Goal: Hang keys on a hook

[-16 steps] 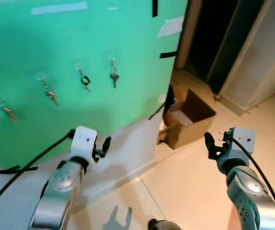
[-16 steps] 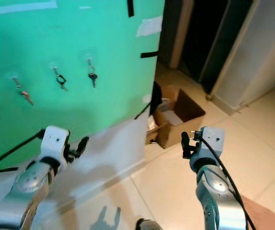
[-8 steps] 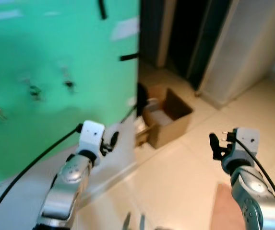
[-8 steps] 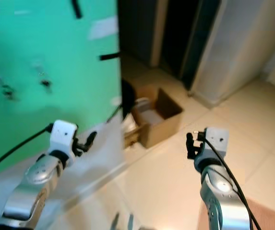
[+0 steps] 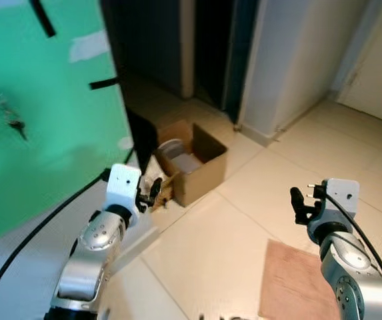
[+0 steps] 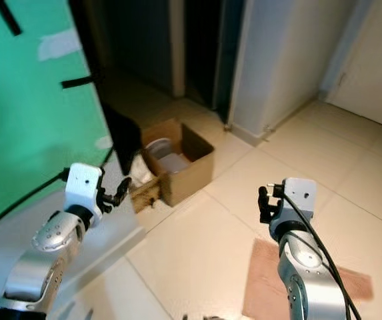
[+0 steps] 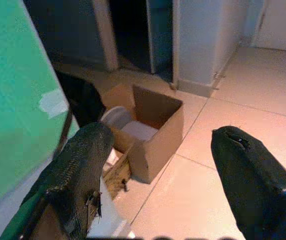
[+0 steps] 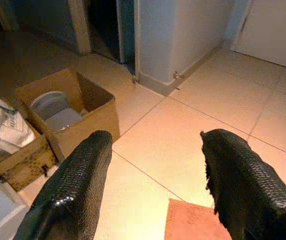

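A green wall (image 5: 37, 127) fills the left side, and one bunch of keys (image 5: 12, 123) hangs on it near the picture's edge. My left gripper (image 5: 152, 191) is held at waist height to the right of the wall, pointing towards a cardboard box. It is open, and in the left wrist view its fingers (image 7: 78, 170) have nothing between them. My right gripper (image 5: 299, 203) hovers over the tiled floor, far from the wall. It too is open and empty, with its fingers (image 8: 237, 185) spread wide.
An open cardboard box (image 5: 194, 160) with a white bowl inside stands on the floor by the wall's end. Behind it is a dark doorway (image 5: 211, 47). A brownish mat (image 5: 297, 287) lies on the beige tiles under my right arm. A white wall corner (image 5: 291, 67) stands at the right.
The camera has swung to the right, so the green wall and its keys have slid to the left edge. Both arms have moved a little, with the grippers still open.
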Tool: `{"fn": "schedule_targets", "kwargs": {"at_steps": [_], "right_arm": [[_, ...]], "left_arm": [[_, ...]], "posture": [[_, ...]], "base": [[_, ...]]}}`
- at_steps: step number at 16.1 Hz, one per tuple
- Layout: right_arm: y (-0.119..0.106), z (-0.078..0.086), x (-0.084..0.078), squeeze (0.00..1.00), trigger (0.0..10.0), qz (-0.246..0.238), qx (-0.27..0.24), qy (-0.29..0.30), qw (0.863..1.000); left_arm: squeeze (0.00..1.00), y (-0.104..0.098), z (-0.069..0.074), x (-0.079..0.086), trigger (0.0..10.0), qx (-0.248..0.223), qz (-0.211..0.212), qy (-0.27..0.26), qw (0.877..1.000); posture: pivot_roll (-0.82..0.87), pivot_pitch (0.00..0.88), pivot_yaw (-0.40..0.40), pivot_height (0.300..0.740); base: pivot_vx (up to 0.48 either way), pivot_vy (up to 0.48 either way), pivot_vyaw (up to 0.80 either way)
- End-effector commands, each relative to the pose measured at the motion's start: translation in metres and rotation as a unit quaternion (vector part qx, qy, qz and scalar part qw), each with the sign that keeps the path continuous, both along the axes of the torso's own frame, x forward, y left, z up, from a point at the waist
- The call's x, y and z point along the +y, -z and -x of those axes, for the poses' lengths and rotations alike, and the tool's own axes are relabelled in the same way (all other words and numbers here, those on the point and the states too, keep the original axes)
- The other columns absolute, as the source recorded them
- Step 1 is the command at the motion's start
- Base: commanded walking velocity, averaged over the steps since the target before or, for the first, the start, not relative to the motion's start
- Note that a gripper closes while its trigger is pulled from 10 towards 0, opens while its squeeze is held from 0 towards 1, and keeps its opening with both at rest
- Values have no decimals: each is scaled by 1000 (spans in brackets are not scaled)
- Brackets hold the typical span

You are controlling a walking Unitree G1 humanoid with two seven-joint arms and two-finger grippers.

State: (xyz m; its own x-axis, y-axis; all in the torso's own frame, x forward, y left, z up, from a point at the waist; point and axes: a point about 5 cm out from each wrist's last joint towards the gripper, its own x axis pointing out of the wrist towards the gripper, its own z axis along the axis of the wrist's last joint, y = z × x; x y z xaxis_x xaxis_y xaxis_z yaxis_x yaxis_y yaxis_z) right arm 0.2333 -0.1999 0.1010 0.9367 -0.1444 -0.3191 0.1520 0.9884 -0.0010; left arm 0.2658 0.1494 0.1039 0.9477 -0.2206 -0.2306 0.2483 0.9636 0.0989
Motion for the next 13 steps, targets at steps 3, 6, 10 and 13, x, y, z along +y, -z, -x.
{"fn": "schedule_targets", "kwargs": {"at_steps": [3,6,10,13], "right_arm": [[-2,0,4,0,10000,-1,-1,-2,1000],[-2,1,4,0,10000,1,0,-2,1000],[-3,1,4,0,10000,3,1,-2,1000],[-3,1,3,0,10000,4,1,2,1000]], "left_arm": [[0,3,0,4,10000,10,-7,1,1000],[0,4,-1,5,10000,12,-9,2,1000],[0,6,-2,6,10000,16,-18,-5,1000],[0,6,-3,6,10000,16,-21,0,1000]], "posture": [[-109,0,30,740],[-109,0,28,740],[-110,0,26,740],[-110,0,29,740]], "base": [[328,0,-267],[320,0,-267],[0,0,-400],[0,0,-267]]}}
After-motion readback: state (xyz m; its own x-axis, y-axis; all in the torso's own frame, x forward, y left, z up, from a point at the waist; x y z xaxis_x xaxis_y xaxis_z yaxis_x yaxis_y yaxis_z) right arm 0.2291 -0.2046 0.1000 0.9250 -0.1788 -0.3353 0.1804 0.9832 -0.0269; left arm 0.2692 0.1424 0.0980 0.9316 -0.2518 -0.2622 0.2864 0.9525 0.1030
